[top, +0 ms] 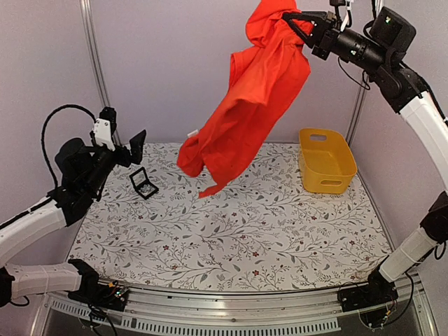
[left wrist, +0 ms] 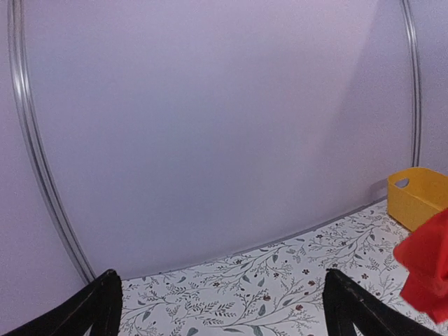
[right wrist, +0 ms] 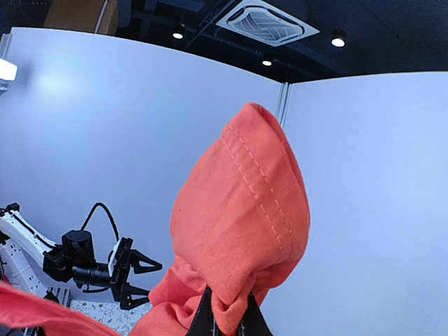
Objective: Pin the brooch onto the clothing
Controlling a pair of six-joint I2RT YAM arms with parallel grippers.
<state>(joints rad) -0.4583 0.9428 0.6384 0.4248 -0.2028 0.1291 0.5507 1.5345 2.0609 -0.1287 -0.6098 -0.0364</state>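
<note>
The clothing (top: 245, 98), a red-orange T-shirt, hangs high in the air over the back of the table, its lowest folds just above the mat. My right gripper (top: 297, 26) is shut on a bunched fold at its top. In the right wrist view the fabric (right wrist: 238, 217) bulges above the pinching right gripper (right wrist: 227, 322). My left gripper (top: 135, 148) is open and empty at the back left, near a small black display box (top: 143, 183). In the left wrist view the left gripper (left wrist: 224, 308) stands wide apart, with the shirt's edge (left wrist: 428, 269) at the right. The brooch is not visible.
A yellow plastic basket (top: 326, 161) stands at the back right of the floral mat (top: 231, 238) and shows in the left wrist view (left wrist: 416, 196). White walls enclose the table on the back and sides. The left arm (right wrist: 105, 266) shows in the right wrist view.
</note>
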